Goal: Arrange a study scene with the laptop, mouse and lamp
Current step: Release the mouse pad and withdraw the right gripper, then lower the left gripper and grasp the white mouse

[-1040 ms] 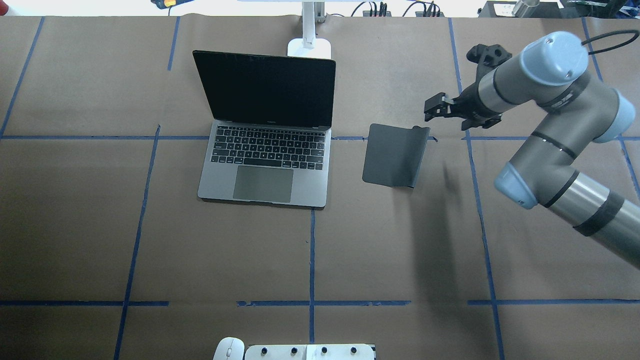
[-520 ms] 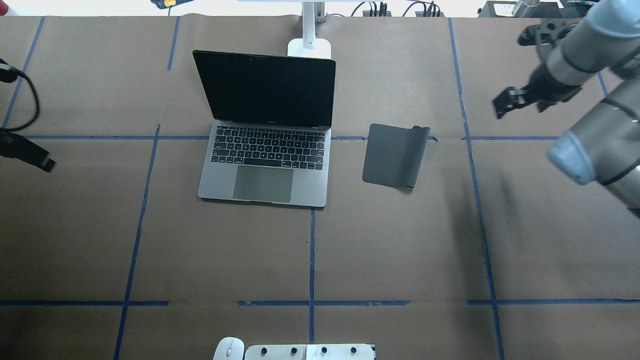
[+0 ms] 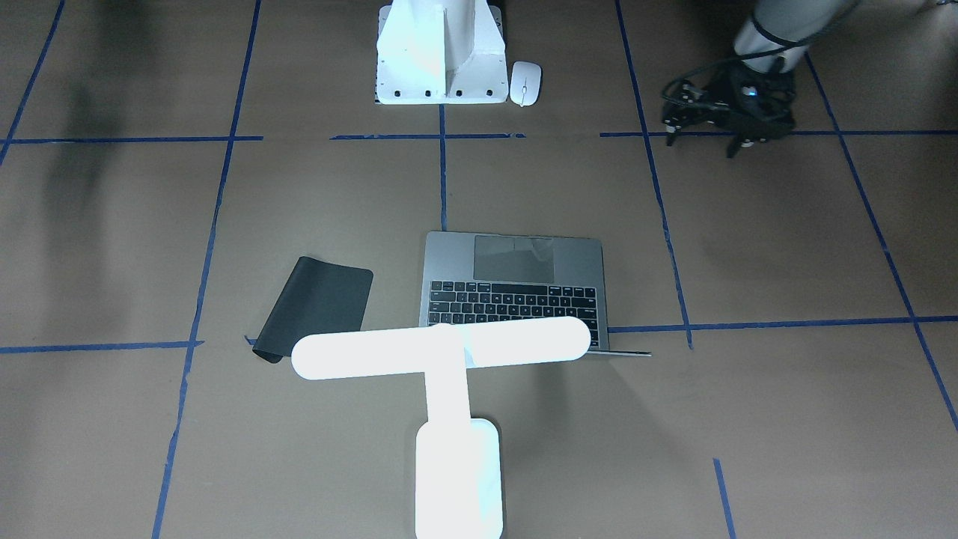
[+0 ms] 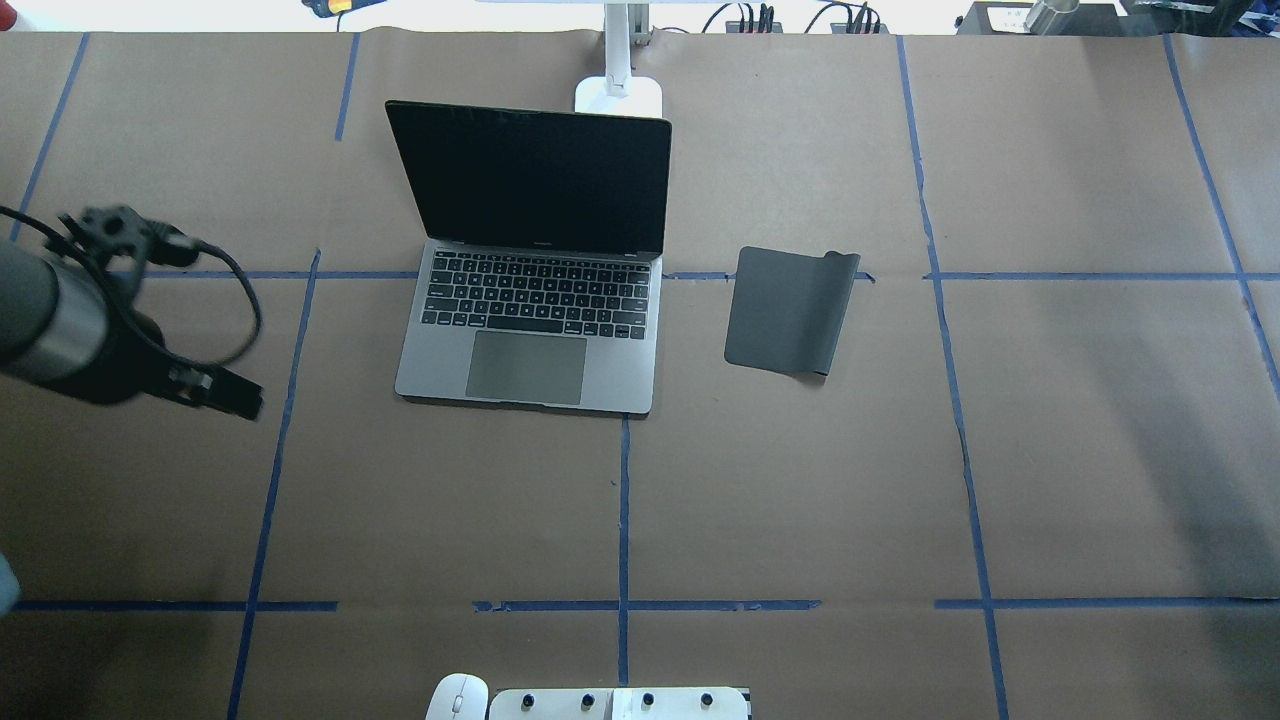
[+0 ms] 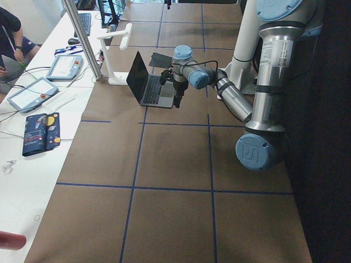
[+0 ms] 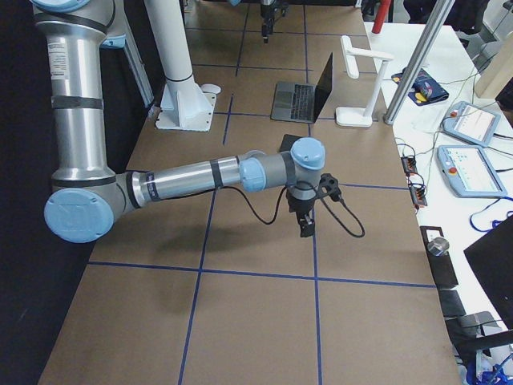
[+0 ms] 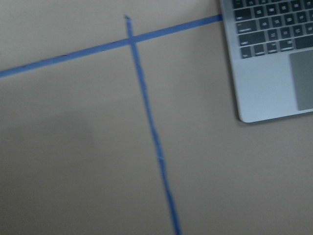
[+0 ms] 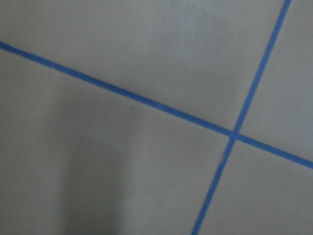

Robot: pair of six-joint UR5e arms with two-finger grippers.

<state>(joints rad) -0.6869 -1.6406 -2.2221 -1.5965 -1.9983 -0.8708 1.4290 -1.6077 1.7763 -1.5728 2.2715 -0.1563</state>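
Left of laptop — left gripper side-on, jaws open; right gripper likewise.

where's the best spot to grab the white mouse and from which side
Come straight down on the small white oval mouse and pinch its front and back ends. It lies flat with a smooth rounded top, and the white bolted pedestal plate sits close beside its right side, likely leaving little room for a pinch across its width.

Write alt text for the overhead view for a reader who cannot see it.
An open grey laptop sits mid-table, a black mat to its right, the lamp behind it. The left gripper hovers at left; the white mouse lies at the bottom edge.
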